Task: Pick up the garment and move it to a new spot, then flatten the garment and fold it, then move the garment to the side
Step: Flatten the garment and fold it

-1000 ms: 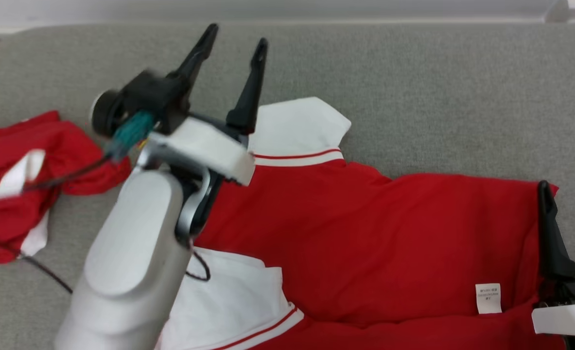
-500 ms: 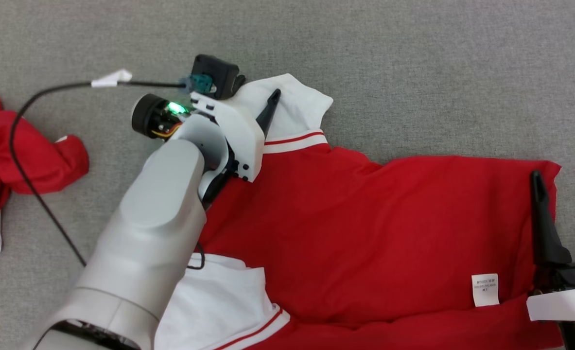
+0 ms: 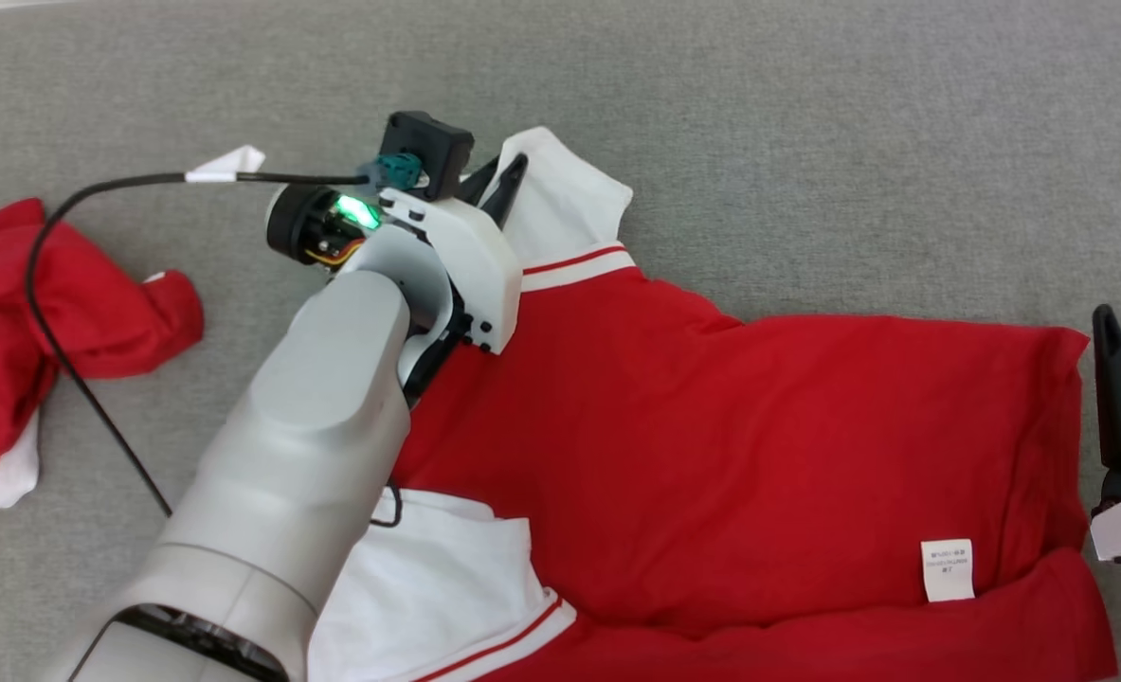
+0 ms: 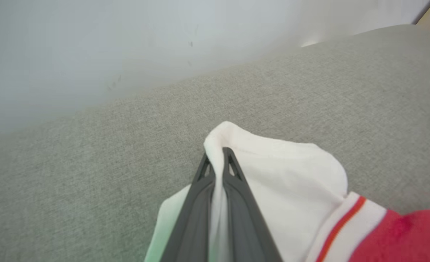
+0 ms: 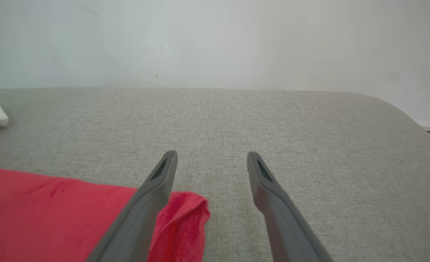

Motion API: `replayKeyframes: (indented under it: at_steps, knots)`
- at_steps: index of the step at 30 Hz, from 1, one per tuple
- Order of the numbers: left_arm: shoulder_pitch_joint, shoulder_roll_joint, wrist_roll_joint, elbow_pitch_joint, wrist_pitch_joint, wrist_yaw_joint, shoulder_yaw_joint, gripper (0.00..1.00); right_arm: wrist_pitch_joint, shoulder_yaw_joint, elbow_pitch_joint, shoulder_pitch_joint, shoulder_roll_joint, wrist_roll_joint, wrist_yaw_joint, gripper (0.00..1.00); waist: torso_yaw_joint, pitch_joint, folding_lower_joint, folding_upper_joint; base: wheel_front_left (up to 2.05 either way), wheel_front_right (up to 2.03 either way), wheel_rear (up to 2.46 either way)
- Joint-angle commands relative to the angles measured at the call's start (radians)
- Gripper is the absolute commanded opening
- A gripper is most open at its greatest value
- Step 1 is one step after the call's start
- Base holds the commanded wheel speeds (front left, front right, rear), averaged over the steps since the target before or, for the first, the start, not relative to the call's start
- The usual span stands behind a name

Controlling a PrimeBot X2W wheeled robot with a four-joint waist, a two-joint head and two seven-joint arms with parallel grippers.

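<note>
**Far sleeve now gripped by the left gripper; hem corner not yet taken.**

Toward the near edge of the bench, the garment is spread out with its hem toward the right end. Its near white sleeve and care label face up. At the hem corner the right gripper is held with its fingers spread and nothing between them. One finger is seen over the folded red corner, but contact cannot be confirmed. Farther back is the left gripper, whose fingers were spread half a second ago. They are now pressed together on the far white sleeve, with its edge pinched between the tips. A second red garment is bunched at the left end. Flattening is judged to be in hand: the sleeve can be drawn outward once the hem is secured.
</note>
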Motion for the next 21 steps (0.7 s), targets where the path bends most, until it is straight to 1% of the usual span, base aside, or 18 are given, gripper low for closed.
replayKeyframes:
  at_steps: [1, 4, 8, 12, 13, 14, 15, 16, 18, 19, 21]
  knots:
    - [-0.01, 0.005, -0.028, -0.001, -0.023, -0.005, 0.001, 0.0, 0.005, 0.02, 0.041, -0.028, -0.02, 0.013, -0.002, 1.0, 0.014, -0.008, 0.0, 0.0, 0.0, 0.0, 0.0]
    - [-0.013, 0.004, -0.05, -0.002, -0.041, -0.012, -0.003, 0.0, 0.016, 0.049, 0.108, -0.047, -0.044, 0.034, -0.002, 1.0, 0.028, -0.011, 0.0, 0.0, 0.0, 0.0, 0.0]
    - [-0.013, 0.004, -0.073, 0.002, -0.052, -0.017, -0.011, 0.0, 0.016, 0.062, 0.17, -0.067, -0.048, 0.043, -0.002, 1.0, 0.033, -0.014, 0.0, 0.0, 0.0, 0.0, 0.0]
    - [-0.011, 0.004, -0.092, 0.01, -0.062, -0.021, -0.023, 0.0, 0.052, 0.098, 0.249, -0.083, -0.061, 0.065, -0.002, 1.0, 0.033, -0.017, 0.0, 0.0, 0.0, 0.0, 0.0]
    - [-0.011, 0.004, -0.096, 0.012, -0.063, -0.022, -0.026, 0.0, 0.074, 0.114, 0.268, -0.081, -0.067, 0.071, -0.002, 0.69, 0.033, -0.019, 0.0, 0.0, 0.0, 0.0, 0.0]
    - [-0.009, 0.004, -0.104, 0.015, -0.069, -0.023, -0.026, 0.0, 0.087, 0.127, 0.282, -0.08, -0.067, 0.08, -0.002, 0.47, 0.032, -0.02, 0.0, 0.0, 0.0, 0.0, 0.0]
    - [-0.008, 0.004, -0.109, 0.018, -0.072, -0.023, -0.026, 0.0, 0.102, 0.138, 0.293, -0.077, -0.068, 0.089, -0.002, 0.33, 0.031, -0.021, 0.0, 0.0, 0.0, 0.0, 0.0]
    - [-0.008, 0.004, -0.113, 0.021, -0.078, -0.023, -0.026, 0.0, 0.11, 0.144, 0.3, -0.078, -0.071, 0.097, -0.002, 0.0, 0.029, -0.022, 0.0, 0.0, 0.0, 0.0, 0.0]
    - [-0.004, 0.004, -0.128, 0.022, -0.093, -0.023, -0.02, 0.0, 0.114, 0.151, 0.303, -0.082, -0.075, 0.109, -0.002, 0.0, 0.027, -0.025, 0.0, 0.0, 0.0, 0.0, 0.0]
    - [-0.001, 0.01, -0.145, 0.019, -0.12, -0.023, -0.009, 0.0, 0.085, 0.14, 0.288, -0.094, -0.08, 0.118, -0.003, 0.0, 0.025, -0.029, 0.0, 0.0, 0.0, 0.0, 0.0]
    - [0.0, 0.016, -0.148, 0.014, -0.136, -0.023, -0.004, 0.0, 0.064, 0.128, 0.276, -0.1, -0.086, 0.114, -0.003, 0.0, 0.024, -0.032, 0.0, 0.0, 0.0, 0.0, 0.0]
